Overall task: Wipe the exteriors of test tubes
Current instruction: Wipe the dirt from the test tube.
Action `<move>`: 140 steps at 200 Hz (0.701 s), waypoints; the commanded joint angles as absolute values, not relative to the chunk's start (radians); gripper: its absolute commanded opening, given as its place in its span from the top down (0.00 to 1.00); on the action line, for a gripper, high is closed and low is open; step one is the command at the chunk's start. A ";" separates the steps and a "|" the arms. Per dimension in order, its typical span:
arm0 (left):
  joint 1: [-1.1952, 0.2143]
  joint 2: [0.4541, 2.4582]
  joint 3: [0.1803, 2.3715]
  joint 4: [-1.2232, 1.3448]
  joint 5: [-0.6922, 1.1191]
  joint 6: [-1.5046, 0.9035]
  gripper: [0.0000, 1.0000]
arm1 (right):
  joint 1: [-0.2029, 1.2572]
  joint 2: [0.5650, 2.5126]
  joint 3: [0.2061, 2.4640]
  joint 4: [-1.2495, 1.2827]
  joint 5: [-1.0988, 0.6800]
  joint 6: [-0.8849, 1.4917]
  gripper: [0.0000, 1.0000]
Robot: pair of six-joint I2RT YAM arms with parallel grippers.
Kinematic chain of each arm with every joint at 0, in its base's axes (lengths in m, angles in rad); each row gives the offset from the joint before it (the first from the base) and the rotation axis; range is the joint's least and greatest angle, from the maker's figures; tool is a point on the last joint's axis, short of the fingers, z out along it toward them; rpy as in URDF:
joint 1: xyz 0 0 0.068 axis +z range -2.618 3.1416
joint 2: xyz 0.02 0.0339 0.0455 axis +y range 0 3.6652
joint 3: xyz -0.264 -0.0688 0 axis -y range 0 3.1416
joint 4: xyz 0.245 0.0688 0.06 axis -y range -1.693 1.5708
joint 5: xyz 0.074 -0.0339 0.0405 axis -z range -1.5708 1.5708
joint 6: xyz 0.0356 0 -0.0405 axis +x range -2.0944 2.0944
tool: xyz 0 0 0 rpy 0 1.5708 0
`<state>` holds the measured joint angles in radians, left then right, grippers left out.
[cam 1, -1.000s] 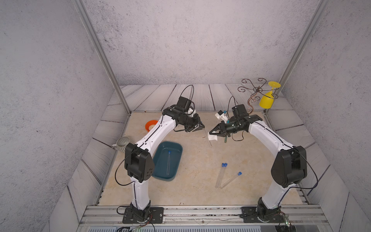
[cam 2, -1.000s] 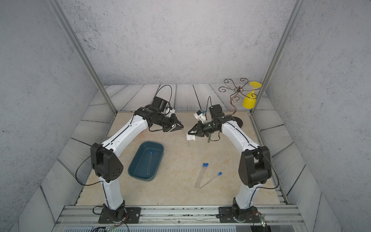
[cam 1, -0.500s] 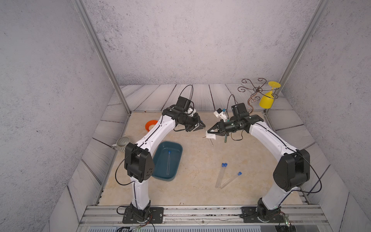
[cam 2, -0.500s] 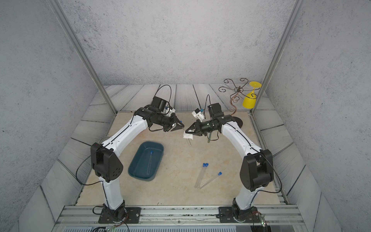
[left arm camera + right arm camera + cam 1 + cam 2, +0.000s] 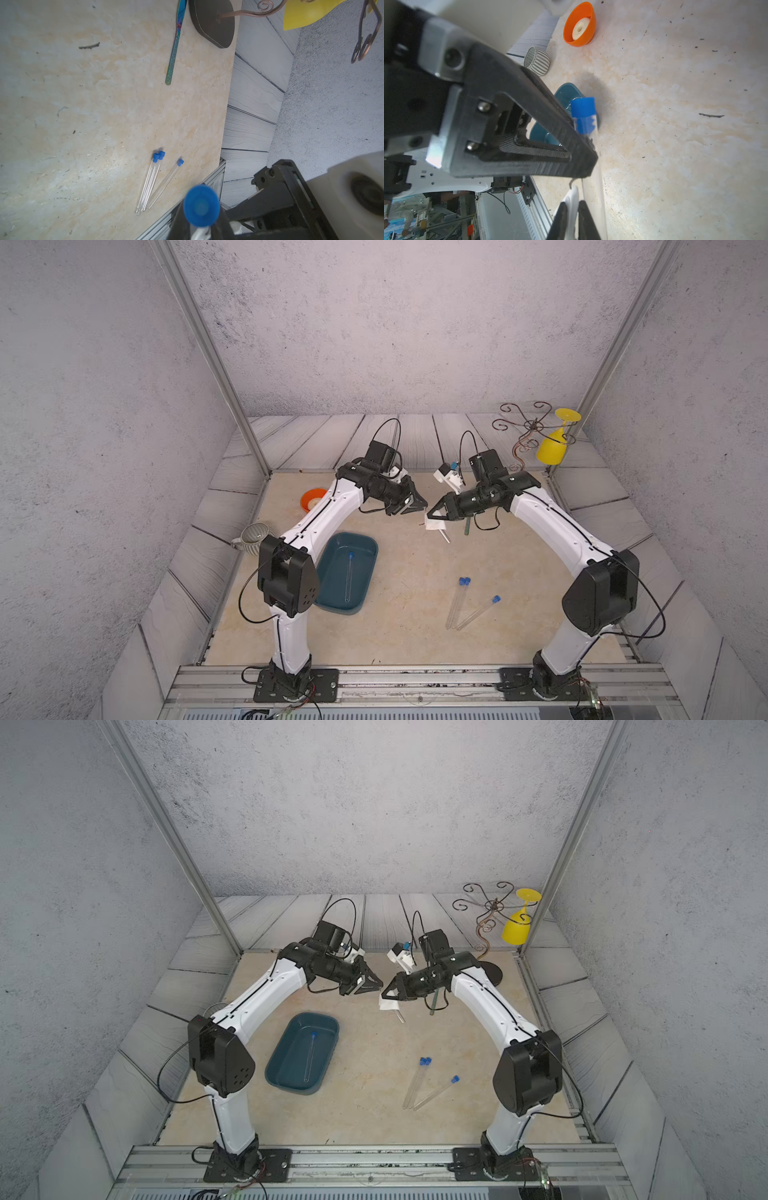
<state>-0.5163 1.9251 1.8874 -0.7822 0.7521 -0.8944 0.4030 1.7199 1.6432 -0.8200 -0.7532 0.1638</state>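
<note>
My left gripper [image 5: 419,506] [image 5: 200,230] is shut on a clear test tube just under its blue cap [image 5: 201,204] [image 5: 583,114]. The tube slants down toward the table, and its rounded end [image 5: 445,537] [image 5: 400,1017] shows below a white wipe [image 5: 434,524] [image 5: 388,1004]. My right gripper [image 5: 431,516] [image 5: 572,204] is shut on that wipe, tip to tip with the left one. In the right wrist view the tube runs just beside the right fingers [image 5: 584,218]. Three more test tubes [image 5: 457,601] [image 5: 153,180] lie on the table, and another [image 5: 349,576] lies in the teal basin [image 5: 365,549].
An orange bowl [image 5: 313,498] and a striped cup [image 5: 254,534] sit at the left. A wire stand [image 5: 528,435] with a yellow glass [image 5: 550,450] is at the back right, its dark base [image 5: 214,20] beside a teal utensil [image 5: 174,54].
My right gripper with the wipe has slid slightly left, closer to the left gripper. The left arm has stayed in place with the tube.
</note>
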 commanded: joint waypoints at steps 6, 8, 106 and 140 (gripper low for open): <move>-0.509 1.910 1.911 -0.839 0.796 -0.869 0.94 | 0.399 1.738 1.648 -0.863 -0.649 0.105 0.85; -0.509 1.910 1.912 -0.842 0.796 -0.867 0.94 | 0.399 1.737 1.649 -0.863 -0.648 0.104 0.85; -0.511 1.950 1.974 -0.898 0.807 -0.813 0.94 | 0.414 1.748 1.692 -0.914 -0.708 0.057 0.85; -0.511 1.951 1.978 -0.899 0.816 -0.811 0.94 | 0.428 1.759 1.695 -0.922 -0.700 0.047 0.85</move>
